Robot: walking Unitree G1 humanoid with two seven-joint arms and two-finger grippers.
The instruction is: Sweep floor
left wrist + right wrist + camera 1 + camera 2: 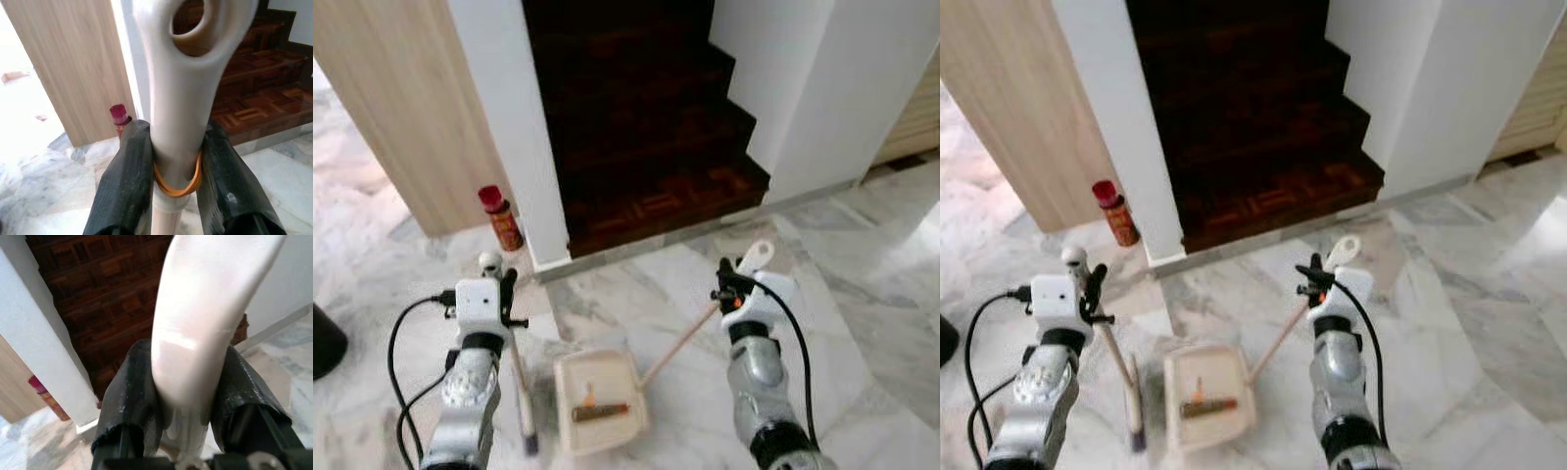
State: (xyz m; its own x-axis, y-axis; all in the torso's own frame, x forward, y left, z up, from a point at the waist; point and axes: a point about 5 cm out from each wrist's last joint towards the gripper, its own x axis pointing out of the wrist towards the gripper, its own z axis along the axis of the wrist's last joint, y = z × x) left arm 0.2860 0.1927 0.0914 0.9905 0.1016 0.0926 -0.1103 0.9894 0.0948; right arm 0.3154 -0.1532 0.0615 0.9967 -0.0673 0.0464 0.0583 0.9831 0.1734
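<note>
My left gripper [506,290] is shut on the cream broom handle [181,93], both black fingers [128,181] pressed against it just above an orange rubber band. The broom [521,392] slants down to its head on the marble floor, left of the dustpan. My right gripper [728,280] is shut on the pale top end of the dustpan handle [205,308]. Its wooden shaft [677,351] runs down to the cream dustpan [599,399], which rests on the floor between my arms. A brown stick and a small orange bit lie in the pan.
Dark wooden stairs [646,147] rise straight ahead between white walls [509,127]. A red-capped can [501,217] stands at the foot of the left wall, beside a light wood panel [401,108]. A dark object [323,343] sits at the left edge.
</note>
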